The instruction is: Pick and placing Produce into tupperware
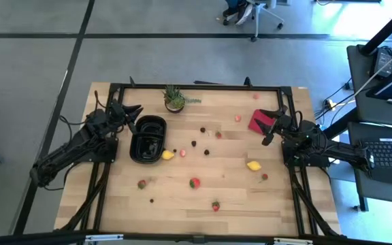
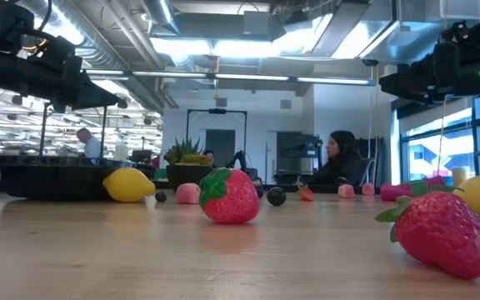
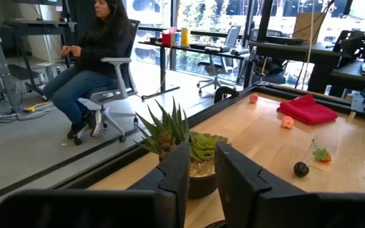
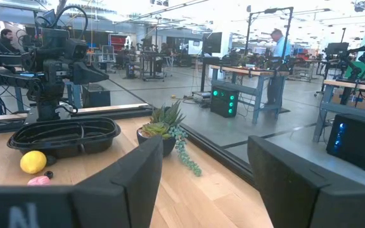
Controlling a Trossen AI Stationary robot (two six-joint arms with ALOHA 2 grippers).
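While produce lies scattered over the bench (image 1: 203,204), the lemon (image 1: 168,155) is seen touching the tupperware (image 1: 148,139); nearest is the left gripper (image 1: 133,109), empty, fingers narrowly parted, beyond the tupperware's far end. The right gripper (image 1: 272,126) is held open, empty.

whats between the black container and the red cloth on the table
In the high view, between the black container and the red cloth lie small berries and a strawberry, on otherwise bare wood.

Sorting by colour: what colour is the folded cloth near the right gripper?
Red, the cloth shows best in the left wrist view, lying flat on the table.
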